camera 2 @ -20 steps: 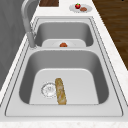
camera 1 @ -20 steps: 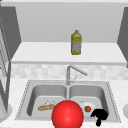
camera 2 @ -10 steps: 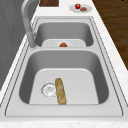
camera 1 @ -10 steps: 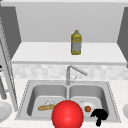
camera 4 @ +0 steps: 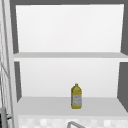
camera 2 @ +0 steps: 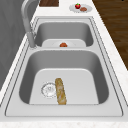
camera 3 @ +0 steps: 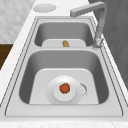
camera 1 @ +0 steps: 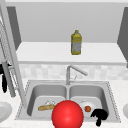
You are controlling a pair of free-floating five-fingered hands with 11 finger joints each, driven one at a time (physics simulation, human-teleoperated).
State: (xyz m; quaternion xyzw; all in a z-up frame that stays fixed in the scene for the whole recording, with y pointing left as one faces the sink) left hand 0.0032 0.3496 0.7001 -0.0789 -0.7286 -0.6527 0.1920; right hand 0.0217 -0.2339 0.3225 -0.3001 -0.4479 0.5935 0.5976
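A large red ball [camera 1: 67,115] shows low in the middle of the front view, before the sink's front rim [camera 1: 25,115]. My right hand [camera 1: 100,114] hovers just right of it at the rim of the right basin, fingers curled and holding nothing. On a white plate [camera 3: 52,96] in that basin sits a small orange-red fruit [camera 3: 64,88], close behind the hand. A baguette [camera 2: 60,91] lies in the left basin beside the drain. My left hand [camera 1: 3,77] hangs at the far left, partly hidden by an open cabinet door [camera 1: 10,50].
A yellow bottle [camera 1: 76,42] stands on the shelf [camera 4: 45,106] above the grey faucet [camera 1: 71,72]. A bare plate [camera 3: 44,7] lies on the left counter. On the right counter a plate [camera 2: 87,10] carries a red apple [camera 2: 78,6].
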